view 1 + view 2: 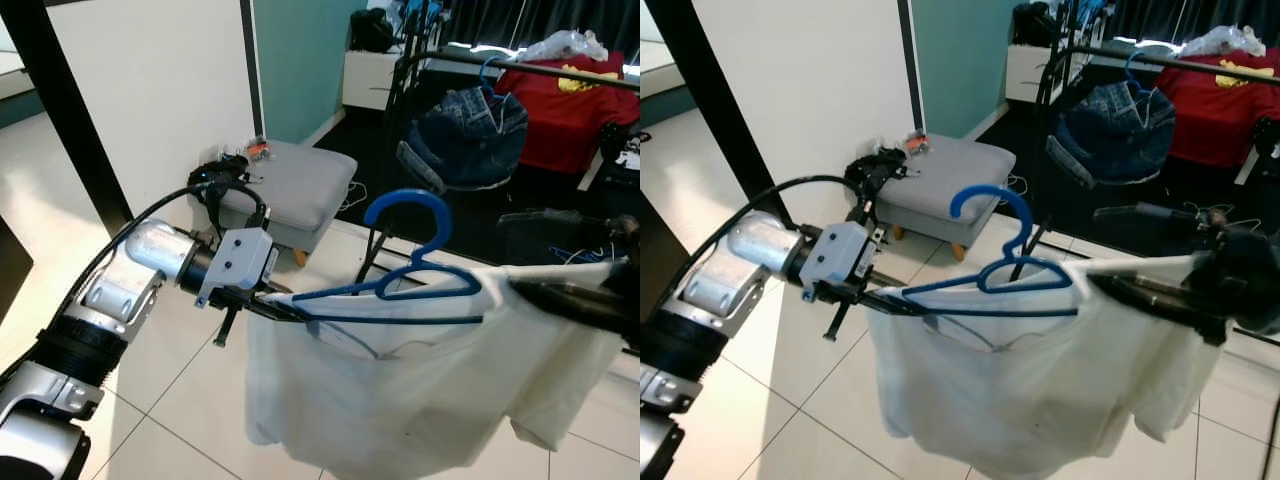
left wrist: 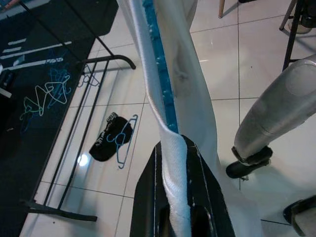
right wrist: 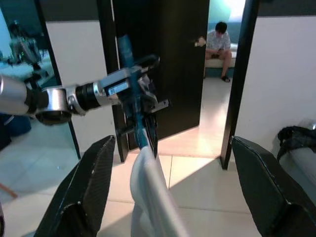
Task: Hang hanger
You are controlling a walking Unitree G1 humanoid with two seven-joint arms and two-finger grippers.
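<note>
A blue hanger point(image 1: 410, 270) carries a white shirt point(image 1: 400, 390) and is held level in front of me, its hook point(image 1: 405, 205) pointing up. My left gripper point(image 1: 275, 305) is shut on the hanger's left end through the shirt cloth point(image 2: 175, 163). My right gripper point(image 1: 560, 298) sits at the shirt's right shoulder. In the right wrist view its fingers point(image 3: 84, 197) are spread wide apart, with the shirt's end point(image 3: 148, 197) between them. The black clothes rail point(image 1: 520, 65) runs behind, above and to the right of the hanger.
Blue jeans point(image 1: 470, 135) hang on the rail, and a red cloth lies over furniture behind it. A grey ottoman point(image 1: 295, 185) stands by the white wall on the left. Loose hangers and a black item point(image 2: 111, 143) lie on the tiles by the rack's base point(image 2: 74, 148). A person point(image 3: 219, 44) sits beyond a doorway.
</note>
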